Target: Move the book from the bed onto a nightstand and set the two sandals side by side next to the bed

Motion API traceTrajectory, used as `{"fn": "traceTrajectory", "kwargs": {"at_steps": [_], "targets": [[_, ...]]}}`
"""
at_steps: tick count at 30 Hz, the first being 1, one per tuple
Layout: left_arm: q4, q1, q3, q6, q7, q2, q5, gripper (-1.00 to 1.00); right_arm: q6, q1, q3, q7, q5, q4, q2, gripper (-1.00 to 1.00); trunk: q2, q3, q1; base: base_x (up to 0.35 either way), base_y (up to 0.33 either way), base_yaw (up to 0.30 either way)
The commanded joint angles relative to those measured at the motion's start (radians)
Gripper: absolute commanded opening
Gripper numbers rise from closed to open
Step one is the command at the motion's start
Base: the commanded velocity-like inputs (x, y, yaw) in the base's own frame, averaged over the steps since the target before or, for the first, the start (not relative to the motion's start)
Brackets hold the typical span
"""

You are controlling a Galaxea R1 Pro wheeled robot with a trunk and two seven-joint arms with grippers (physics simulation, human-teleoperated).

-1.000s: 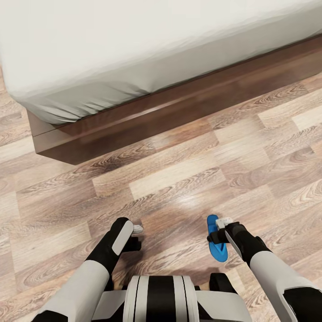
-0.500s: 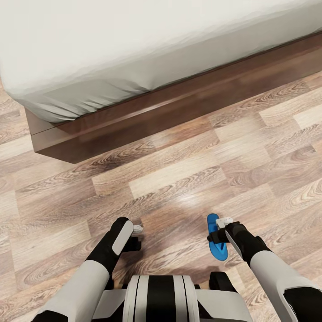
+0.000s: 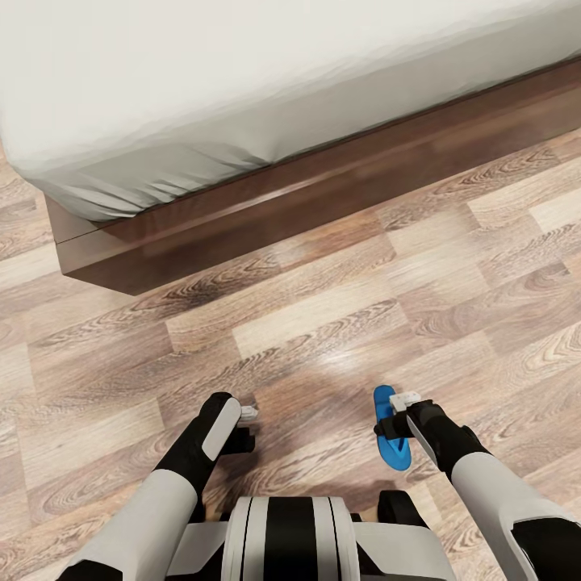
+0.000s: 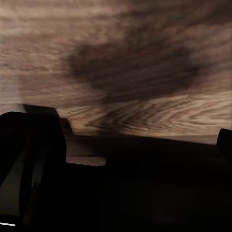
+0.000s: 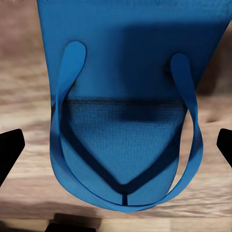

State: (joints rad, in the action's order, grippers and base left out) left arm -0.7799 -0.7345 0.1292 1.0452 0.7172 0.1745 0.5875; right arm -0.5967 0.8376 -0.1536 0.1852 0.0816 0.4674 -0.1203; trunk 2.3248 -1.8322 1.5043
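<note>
One blue sandal (image 3: 392, 442) under open right end effector (image 3: 393, 424) on wood floor (image 3: 323, 323), near bed (image 3: 242, 97), left end effector (image 3: 246, 428) low, empty, open.

One bed (image 3: 242, 121) lies at the far side, with one mattress (image 3: 202, 73) on one wooden frame (image 3: 339, 190). One blue sandal (image 3: 391, 440) shows near right. Two arms reach forward, each ending in one tool: left tool (image 3: 246, 415), right tool (image 3: 403, 401).
</note>
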Motion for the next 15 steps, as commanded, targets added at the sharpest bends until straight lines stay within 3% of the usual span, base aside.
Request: {"fn": "traceTrajectory", "kwargs": {"at_steps": [1, 15], "targets": [[-0.001, 0.000, 0.001, 0.002, 0.010, 0.000, 0.009, 1.00, -0.004, 0.000, -0.004, 0.006, 0.009, 0.002, -0.001, 1.00, 0.000, 0.000, 0.000, 0.000, 0.000, 0.000], [-0.001, 0.000, 0.001, 0.002, 0.010, 0.000, 0.009, 1.00, 0.003, 0.000, -0.003, 0.003, 0.009, 0.001, -0.001, 1.00, 0.000, 0.000, 0.000, 0.000, 0.000, 0.000]]}}
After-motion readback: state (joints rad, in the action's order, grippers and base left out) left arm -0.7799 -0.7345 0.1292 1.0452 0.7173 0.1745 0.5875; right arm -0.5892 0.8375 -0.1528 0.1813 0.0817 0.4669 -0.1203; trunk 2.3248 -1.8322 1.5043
